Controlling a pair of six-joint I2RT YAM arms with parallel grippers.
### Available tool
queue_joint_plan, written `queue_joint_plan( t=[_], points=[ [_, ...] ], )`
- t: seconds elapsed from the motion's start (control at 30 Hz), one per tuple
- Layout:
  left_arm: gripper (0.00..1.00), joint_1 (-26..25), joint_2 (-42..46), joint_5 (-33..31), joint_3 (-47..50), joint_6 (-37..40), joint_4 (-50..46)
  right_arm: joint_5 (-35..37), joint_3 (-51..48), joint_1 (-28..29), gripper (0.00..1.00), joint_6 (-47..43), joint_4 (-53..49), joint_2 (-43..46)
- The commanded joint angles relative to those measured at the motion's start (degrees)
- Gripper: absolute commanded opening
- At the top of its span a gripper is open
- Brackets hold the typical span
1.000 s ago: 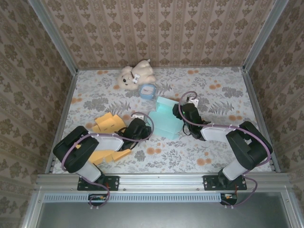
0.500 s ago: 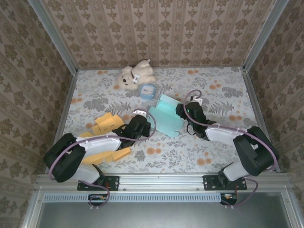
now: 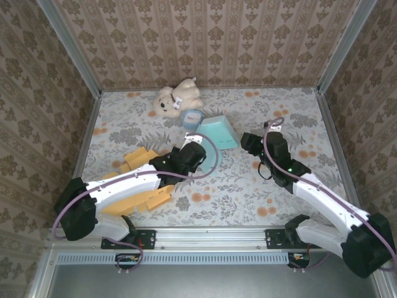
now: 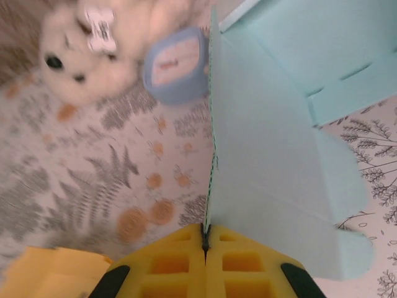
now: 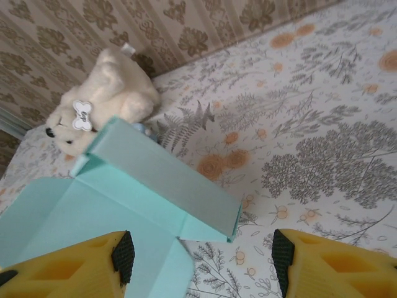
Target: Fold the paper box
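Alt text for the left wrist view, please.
The left gripper is shut on the edge of the teal paper box, one panel running edge-on up the frame. Beyond, a white plush toy and a small blue object lie on the floral table.

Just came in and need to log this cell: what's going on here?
Two robot arms are working on folding a teal paper box. The left gripper is shut on the edge of one flap. The right gripper is open just beside the box, gripping nothing. A plush dog lies behind it.
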State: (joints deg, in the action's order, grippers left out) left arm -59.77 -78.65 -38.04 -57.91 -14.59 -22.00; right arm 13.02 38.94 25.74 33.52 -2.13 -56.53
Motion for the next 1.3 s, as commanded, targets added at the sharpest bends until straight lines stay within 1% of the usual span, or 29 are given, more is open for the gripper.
queue_joint_plan(
  t=[0.0,0.13,0.2,0.27,0.33,0.43,0.53,0.63,0.7,0.77,0.83,1.0,1.07,1.1,1.13,1.17,1.23,1.27],
  points=[
    [0.0,-3.41,1.03,-8.77,-7.35,8.29,-12.39,0.3,3.73,-0.55,0.65,-3.07,-10.57,5.54],
    [0.0,-6.0,1.05,-8.03,-15.75,14.56,-22.14,2.65,5.81,-1.49,0.66,-5.88,-17.9,11.6],
    [0.0,-7.75,0.49,-6.95,-19.16,18.78,-26.65,3.58,5.4,-1.59,0.66,-7.98,-19.26,14.56],
    [0.0,-9.54,-0.07,-8.09,-21.08,24.22,-29.05,5.3,3.77,-1.6,0.67,-8.93,-19.58,17.84],
    [0.0,-10.52,-1.37,-10.85,-24.05,27.76,-32.47,6.41,0.84,-1.7,0.7,-9.2,-18.54,21.58],
    [0.0,-10.96,-4.83,-12.53,-30.99,28.23,-40.53,6.92,-3.46,-1.82,0.71,-9.02,-16.05,26.49],
    [0.0,-12.65,-9.68,-14.56,-37.45,27.66,-49.81,8.35,-5.8,-1.84,0.72,-9.07,-15.55,29.76],
    [0.0,-14.2,-15.77,-16.85,-42.91,26.6,-58.65,9.62,-6.5,-2.0,0.73,-9.34,-15.76,31.55],
    [0.0,-14.41,-19.97,-18.15,-45.86,26.54,-62.69,9.59,-6.6,-2.06,0.73,-9.26,-15.73,31.91],
    [0.0,-14.32,-24.13,-19.49,-48.61,27.71,-65.09,9.64,-6.59,-2.07,0.73,-9.05,-15.83,32.01],
    [0.0,-14.19,-28.28,-19.75,-51.7,30.32,-65.39,9.84,-6.59,-2.14,0.74,-9.09,-15.96,32.1],
    [0.01,-12.69,-36.56,-15.69,-59.07,37.3,-62.29,11.19,-7.03,-2.42,0.75,-9.2,-16.67,33.14],
    [0.05,-11.6,-39.07,-14.74,-60.97,40.07,-59.74,11.79,-7.34,-2.51,0.75,-9.17,-16.83,33.88],
    [0.12,-10.97,-40.22,-14.56,-61.93,40.91,-58.58,12.1,-7.48,-2.58,0.75,-9.12,-17.03,34.28],
    [0.27,-10.3,-41.08,-14.85,-62.96,41.46,-57.58,12.52,-7.64,-2.59,0.75,-9.16,-17.21,34.53],
    [0.35,-9.63,-41.64,-14.84,-63.7,41.78,-56.85,12.78,-7.7,-2.62,0.75,-9.09,-17.34,34.72],
    [0.46,-8.26,-41.54,-13.05,-64.49,41.97,-55.15,13.22,-7.82,-2.75,0.75,-9.26,-17.54,34.76],
    [0.48,-7.74,-40.91,-11.57,-64.2,42.14,-54.24,13.26,-7.8,-2.77,0.75,-9.32,-17.47,34.65]
  ],
)
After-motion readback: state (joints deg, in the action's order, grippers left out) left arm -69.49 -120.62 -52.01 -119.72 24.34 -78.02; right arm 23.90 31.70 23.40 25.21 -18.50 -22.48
